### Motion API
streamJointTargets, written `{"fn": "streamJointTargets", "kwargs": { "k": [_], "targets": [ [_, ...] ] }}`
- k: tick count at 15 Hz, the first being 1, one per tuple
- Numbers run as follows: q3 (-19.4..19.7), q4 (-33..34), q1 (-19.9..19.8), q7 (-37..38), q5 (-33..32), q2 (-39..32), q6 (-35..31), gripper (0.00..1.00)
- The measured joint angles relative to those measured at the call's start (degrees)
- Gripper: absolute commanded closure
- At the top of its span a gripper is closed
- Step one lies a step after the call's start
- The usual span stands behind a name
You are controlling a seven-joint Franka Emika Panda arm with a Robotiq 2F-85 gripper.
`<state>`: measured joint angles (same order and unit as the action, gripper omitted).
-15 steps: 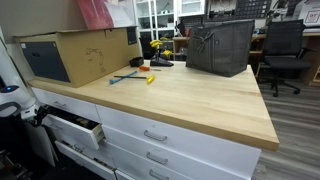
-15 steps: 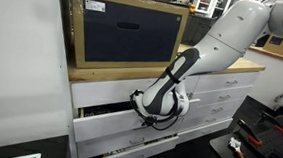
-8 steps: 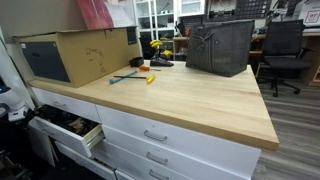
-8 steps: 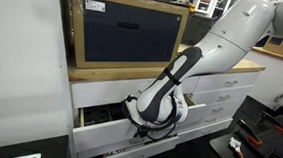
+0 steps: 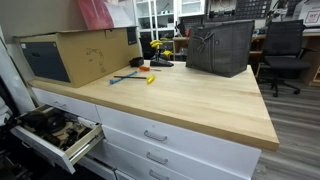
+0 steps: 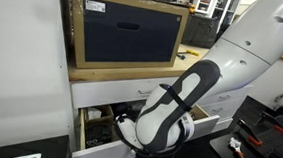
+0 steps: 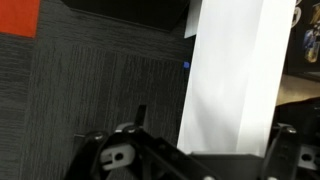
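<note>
The second drawer (image 5: 62, 140) down of the white cabinet is pulled far out and holds dark tools and clutter; its inside also shows in an exterior view (image 6: 98, 126). My arm's white wrist (image 6: 164, 121) hangs in front of the drawer's front panel and hides the fingers. In the wrist view, my gripper (image 7: 205, 160) shows only as dark parts at the bottom edge, with the white drawer front (image 7: 230, 70) just beyond them and dark floor to the left. The fingers are open and do not grip the drawer.
A wooden countertop (image 5: 190, 100) carries a cardboard box (image 5: 80, 55) above the drawer, small hand tools (image 5: 130, 76) and a dark bag (image 5: 220, 48). Closed white drawers (image 5: 155, 135) run along the front. An office chair (image 5: 285, 50) stands behind.
The drawer has slid much farther out of the cabinet, and my wrist has moved outward with it, towards the camera in one exterior view.
</note>
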<state>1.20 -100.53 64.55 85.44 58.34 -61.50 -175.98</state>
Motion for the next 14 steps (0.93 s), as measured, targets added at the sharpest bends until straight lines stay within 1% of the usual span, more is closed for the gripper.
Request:
{"fn": "streamJointTargets", "kwargs": {
  "k": [1, 3, 7, 8, 9, 10, 12, 14],
  "targets": [
    [2.58, -0.28, 3.17, 2.23, -0.92, 0.05, 1.06, 0.0],
    [9.68, -0.92, 10.58, 7.37, -4.43, 0.04, 3.92, 0.0],
    [28.44, -1.24, 26.64, 17.22, -16.02, 0.11, 13.82, 0.0],
    [31.95, -1.15, 29.6, 19.79, -20.24, 0.3, 15.99, 0.0],
    [34.48, -0.97, 31.68, 22.87, -25.39, 0.67, 16.9, 0.0],
    [36.11, -0.71, 32.88, 25.25, -30.24, 1.17, 17.33, 0.0],
    [38.0, -0.08, 33.5, 28.24, -38.79, 2.46, 17.76, 0.0],
    [39.08, 0.15, 32.98, 28.61, -44.84, 3.9, 17.79, 0.0]
  ]
}}
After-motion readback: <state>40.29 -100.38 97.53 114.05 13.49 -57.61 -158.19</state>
